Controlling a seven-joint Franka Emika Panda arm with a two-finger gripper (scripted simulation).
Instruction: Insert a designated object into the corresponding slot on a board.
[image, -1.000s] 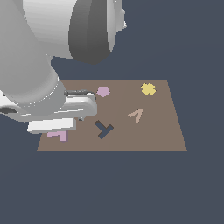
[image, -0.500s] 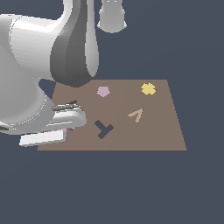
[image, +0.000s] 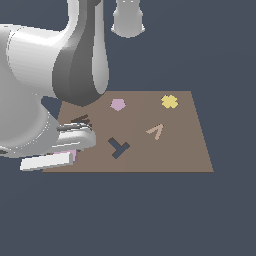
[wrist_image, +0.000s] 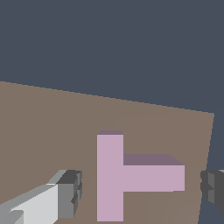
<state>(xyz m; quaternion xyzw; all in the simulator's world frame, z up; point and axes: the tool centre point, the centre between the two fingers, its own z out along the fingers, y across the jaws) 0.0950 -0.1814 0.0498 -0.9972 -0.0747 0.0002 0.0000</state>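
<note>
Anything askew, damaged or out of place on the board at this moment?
Nothing stands out. The light-pink T-shaped piece lies flat and whole on the brown board, between the open gripper's fingers. The dark navy T-shaped slot is empty, and the other coloured marks look undisturbed.

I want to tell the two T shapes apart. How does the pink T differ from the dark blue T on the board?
The pink T is light pink; the dark blue T is navy. The pink T lies between the open gripper fingers near the board corner, while the dark blue T is an empty slot mid-board. Both are T shapes.
</note>
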